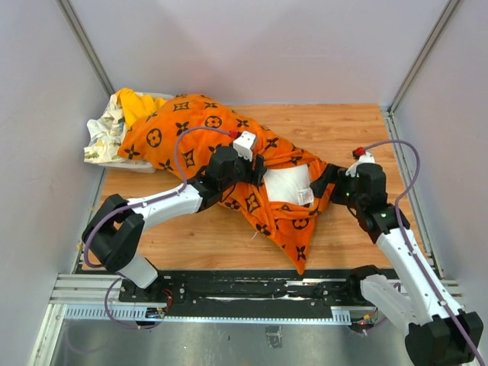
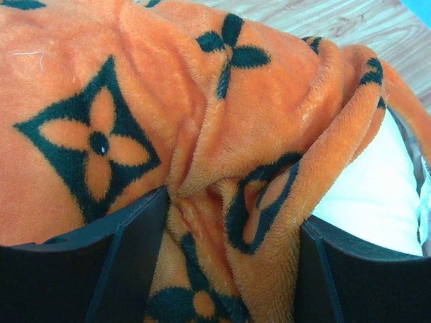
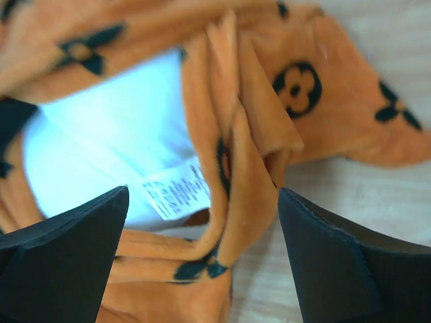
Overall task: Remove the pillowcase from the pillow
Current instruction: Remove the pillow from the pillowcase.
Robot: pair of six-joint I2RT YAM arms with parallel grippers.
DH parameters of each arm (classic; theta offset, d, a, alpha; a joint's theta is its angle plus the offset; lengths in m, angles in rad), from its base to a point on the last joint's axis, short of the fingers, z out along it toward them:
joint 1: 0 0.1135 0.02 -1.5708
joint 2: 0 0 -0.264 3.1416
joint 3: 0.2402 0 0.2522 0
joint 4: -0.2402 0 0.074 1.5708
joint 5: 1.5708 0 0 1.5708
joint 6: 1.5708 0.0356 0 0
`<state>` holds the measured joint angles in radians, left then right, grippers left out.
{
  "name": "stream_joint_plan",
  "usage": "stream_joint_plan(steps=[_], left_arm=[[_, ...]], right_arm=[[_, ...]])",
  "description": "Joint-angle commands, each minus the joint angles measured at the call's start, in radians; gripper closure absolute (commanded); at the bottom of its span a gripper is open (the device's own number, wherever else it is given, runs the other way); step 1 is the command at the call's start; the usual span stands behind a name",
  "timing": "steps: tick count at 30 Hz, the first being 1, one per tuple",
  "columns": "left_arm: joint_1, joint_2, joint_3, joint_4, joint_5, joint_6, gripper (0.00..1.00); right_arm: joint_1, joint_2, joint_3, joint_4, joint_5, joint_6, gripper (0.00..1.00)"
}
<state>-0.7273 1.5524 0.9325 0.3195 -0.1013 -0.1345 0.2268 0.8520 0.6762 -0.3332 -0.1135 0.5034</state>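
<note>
Lying on the wooden table (image 1: pixel 343 137), pillowcase (image 1: pixel 198 137) meets left jaws partly open, right jaws apart.

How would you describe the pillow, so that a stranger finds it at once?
Look at the wooden table, where the orange pillowcase lies across the middle. The pillow is the plain white bulge in its opening, between both grippers. Unlike the floral cloth, it has no print.
</note>
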Motion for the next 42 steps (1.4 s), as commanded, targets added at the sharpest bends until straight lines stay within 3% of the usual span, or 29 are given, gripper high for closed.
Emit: stream_joint_plan(steps=[1,5,12,16,22,29,32,36,39,42], left_arm=[[0.025,0.055,0.012,-0.102,-0.022,-0.013,0.31],[0.017,0.052,0.029,-0.124,-0.038,-0.014,0.31],[0.014,0.006,0.016,-0.150,-0.080,-0.006,0.30],[0.014,-0.008,0.000,-0.161,-0.117,-0.001,0.30],[0.014,-0.041,-0.006,-0.176,-0.132,0.005,0.29],[0.003,-0.094,0.017,-0.215,-0.187,0.036,0.29],[-0.044,-0.143,0.074,-0.293,-0.216,0.086,0.29],[-0.060,-0.221,0.145,-0.354,-0.079,0.057,0.23],[-0.061,-0.257,0.217,-0.423,-0.004,-0.005,0.16],[-0.061,-0.295,0.252,-0.426,0.178,-0.048,0.01]], right_arm=[[0.018,-0.022,0.017,0.118,0.014,-0.023,0.07],[0.017,0.083,0.019,0.207,0.010,0.006,0.07],[0.007,0.278,0.012,0.215,-0.026,0.040,0.14],[-0.047,0.289,-0.059,0.203,-0.038,0.052,0.16],[-0.271,0.325,-0.147,0.196,-0.172,0.039,0.21],[-0.273,0.286,-0.144,0.240,-0.187,0.099,0.24],[-0.249,0.282,-0.119,0.230,-0.180,0.080,0.30],[-0.227,0.283,-0.113,0.257,-0.189,0.077,0.46],[-0.218,0.290,-0.108,0.260,-0.196,0.078,0.47],[-0.215,0.285,-0.110,0.256,-0.194,0.075,0.46]])
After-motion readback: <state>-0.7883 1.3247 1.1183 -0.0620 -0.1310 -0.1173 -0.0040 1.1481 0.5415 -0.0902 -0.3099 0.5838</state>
